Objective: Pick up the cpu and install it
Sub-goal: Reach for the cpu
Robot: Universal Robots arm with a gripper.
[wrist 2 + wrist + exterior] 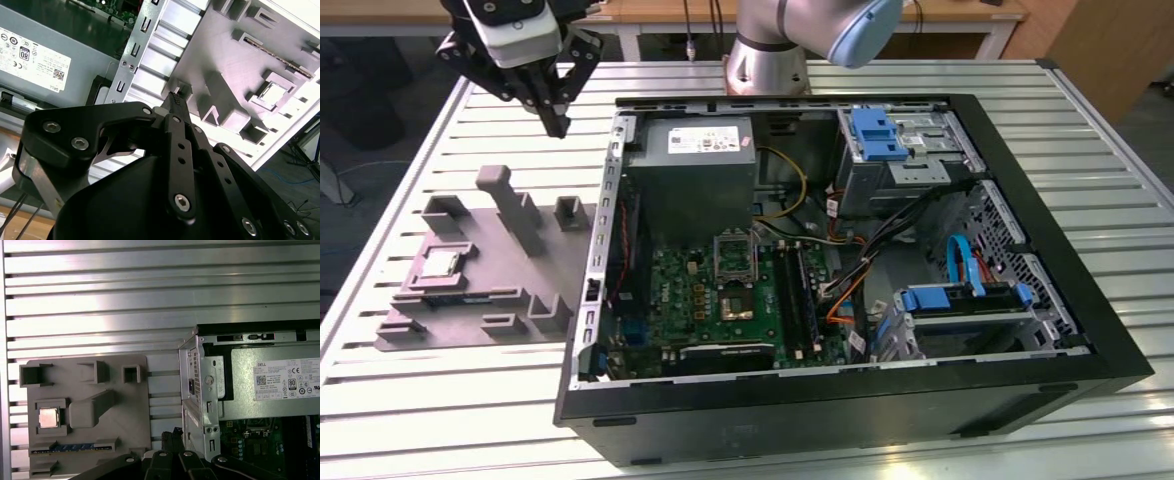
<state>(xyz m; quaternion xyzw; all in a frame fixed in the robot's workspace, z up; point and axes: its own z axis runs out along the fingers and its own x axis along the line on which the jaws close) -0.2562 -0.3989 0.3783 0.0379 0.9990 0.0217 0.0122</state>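
The hand hangs above the tabletop, fingers pinched together, holding nothing. The cpu lies far below it in the grey tray. The pick-up looks not yet begun. It calls for open fingers right over the cpu.

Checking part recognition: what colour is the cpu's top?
Pale silvery-grey cpu, clearest in the first wrist view.

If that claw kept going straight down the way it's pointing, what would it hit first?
The gripper would probably meet the slatted table between the grey tray and the computer case, though depth is unclear.
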